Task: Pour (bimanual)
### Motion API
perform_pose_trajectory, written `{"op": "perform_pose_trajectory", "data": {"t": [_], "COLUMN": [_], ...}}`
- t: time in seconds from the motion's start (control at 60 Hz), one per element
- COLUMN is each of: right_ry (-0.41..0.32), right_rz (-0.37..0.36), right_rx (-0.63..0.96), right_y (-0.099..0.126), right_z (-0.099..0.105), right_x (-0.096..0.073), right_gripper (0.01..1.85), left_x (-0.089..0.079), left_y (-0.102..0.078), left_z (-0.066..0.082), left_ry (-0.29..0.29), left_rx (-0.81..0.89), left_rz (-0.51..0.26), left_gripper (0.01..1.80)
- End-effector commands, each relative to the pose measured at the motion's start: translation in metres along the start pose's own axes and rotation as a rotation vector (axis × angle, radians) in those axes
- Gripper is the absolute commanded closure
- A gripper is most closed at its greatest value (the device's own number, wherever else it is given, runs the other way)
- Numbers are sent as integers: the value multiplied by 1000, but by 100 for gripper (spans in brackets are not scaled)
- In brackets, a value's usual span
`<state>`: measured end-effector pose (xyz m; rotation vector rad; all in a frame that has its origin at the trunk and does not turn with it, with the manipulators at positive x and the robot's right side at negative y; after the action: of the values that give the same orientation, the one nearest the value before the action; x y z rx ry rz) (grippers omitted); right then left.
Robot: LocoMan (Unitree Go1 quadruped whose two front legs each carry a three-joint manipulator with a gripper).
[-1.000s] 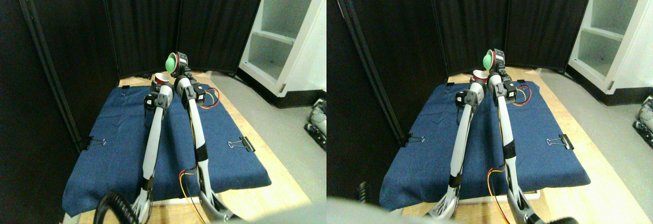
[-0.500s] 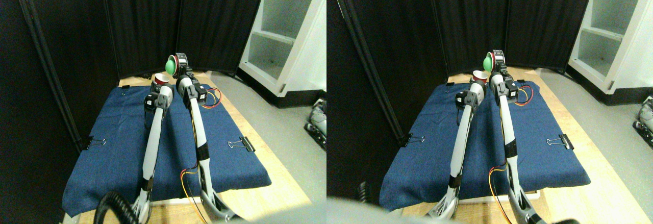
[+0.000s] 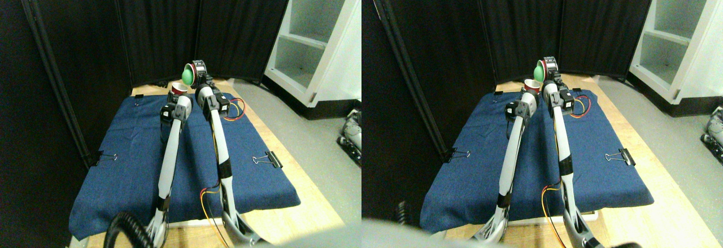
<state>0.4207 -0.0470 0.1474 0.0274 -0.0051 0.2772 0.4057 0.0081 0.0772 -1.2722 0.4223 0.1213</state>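
Tipping the cup with the green ball in it over the red cup (image 3: 178,86) — the right gripper (image 3: 199,76) grips the upper one, at about one o'clock of the lower, which the left gripper (image 3: 176,95) holds upright. Roll slowly, mouths aligned — whether the jaws clamp tight, I cannot tell.

- The right gripper (image 3: 199,78) has been shifted slightly to the right and lowered a little compared with one second ago.
- The tilted cup (image 3: 195,72) has been carried along with it, and the green ball in it is still presented to the camera.
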Motion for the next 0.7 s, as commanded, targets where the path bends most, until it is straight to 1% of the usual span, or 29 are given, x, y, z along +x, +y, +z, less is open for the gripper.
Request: {"op": "perform_pose_trajectory", "data": {"t": [0.017,0.067,0.1,0.267,0.333,0.45,0.483,0.517,0.583,0.7], "right_ry": [-46,-47,-50,-44,-36,-35,-37,-37,-45,-46], "right_rz": [-6,-4,10,-3,-4,1,-20,-26,-84,-121], "right_rx": [-32,-41,-74,-94,-126,-111,-74,-63,-2,63], "right_y": [4,4,4,6,5,3,2,2,-1,-6], "right_z": [9,9,9,10,9,8,8,8,8,7], "right_x": [1,2,3,2,2,5,5,5,6,7], "right_gripper": [153,153,153,153,153,153,153,153,153,153], "left_x": [2,3,3,4,4,5,5,5,5,4], "left_y": [-8,-8,-8,-7,-7,-7,-7,-7,-6,-7], "left_z": [-1,-1,-2,-1,-1,-1,-1,-1,0,2], "left_ry": [0,3,1,-9,-9,-3,-13,-11,-10,-18], "left_rx": [-10,-10,-6,0,-6,-6,0,-1,-1,-4], "left_rz": [-42,-40,-41,-39,-37,-38,-37,-37,-37,-35], "left_gripper": [148,148,148,148,148,148,148,148,148,148]}}
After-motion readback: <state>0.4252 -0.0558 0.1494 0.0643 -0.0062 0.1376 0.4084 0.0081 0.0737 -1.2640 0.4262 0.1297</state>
